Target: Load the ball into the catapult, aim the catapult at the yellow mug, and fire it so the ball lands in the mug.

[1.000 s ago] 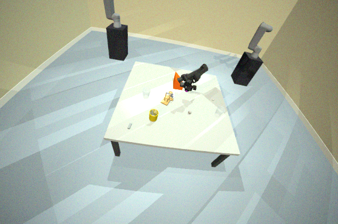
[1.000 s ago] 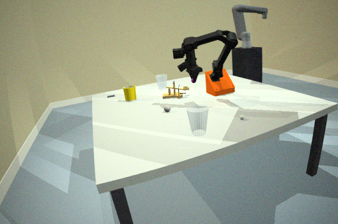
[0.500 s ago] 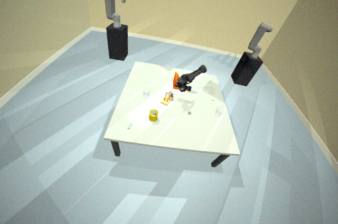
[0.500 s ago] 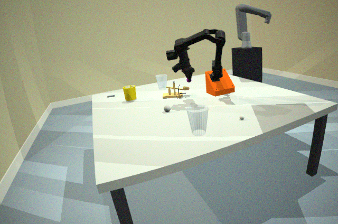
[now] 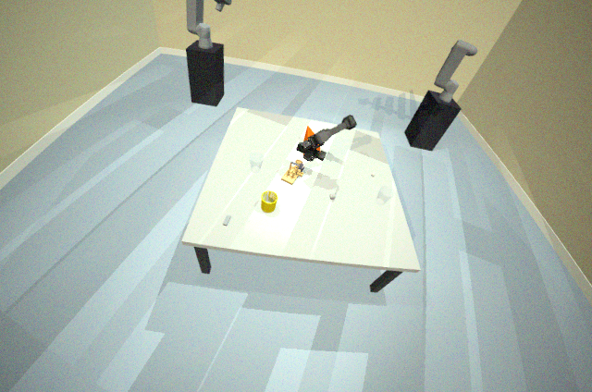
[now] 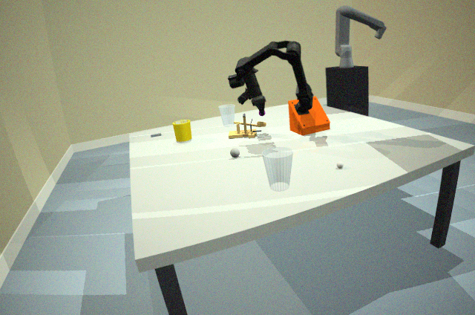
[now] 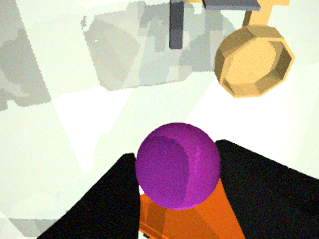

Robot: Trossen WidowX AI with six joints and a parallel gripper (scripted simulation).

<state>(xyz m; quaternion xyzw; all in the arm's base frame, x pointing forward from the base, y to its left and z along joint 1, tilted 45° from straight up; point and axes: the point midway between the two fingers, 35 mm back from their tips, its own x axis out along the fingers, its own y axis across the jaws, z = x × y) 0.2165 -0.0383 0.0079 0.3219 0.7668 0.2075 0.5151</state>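
Ball's in your grip, cup's up and to the right in the wrist view

OK so your gripper (image 6: 261,112) (image 7: 175,157) is closed down partway on the purple ball (image 7: 177,166), one finger on each side. It's hanging above the table (image 5: 305,246) (image 6: 214,235), and the catapult (image 5: 289,178) (image 6: 242,134) is right by it.

The bit that matters: in the wrist view the catapult's cup (image 6: 261,124) (image 7: 251,60) sits up and to the right of the ball, open side facing you, nothing in it. Outside view has the ball above the cup. So I'd shift over toward the cup first, then lower, then let go. Drop it from where you are and I reckon it misses and rolls off.

Headcount: one purple ball, one catapult, one yellow mug (image 5: 268,202) (image 6: 182,131), two clear cups (image 5: 255,162) (image 6: 277,169), two grey balls (image 5: 332,196) (image 6: 234,152), and one small grey block (image 5: 227,220) (image 6: 156,134). The mug's upright, off past the catapult's far end from the cup. Looks roughly lined up to me, but check aim after loading.
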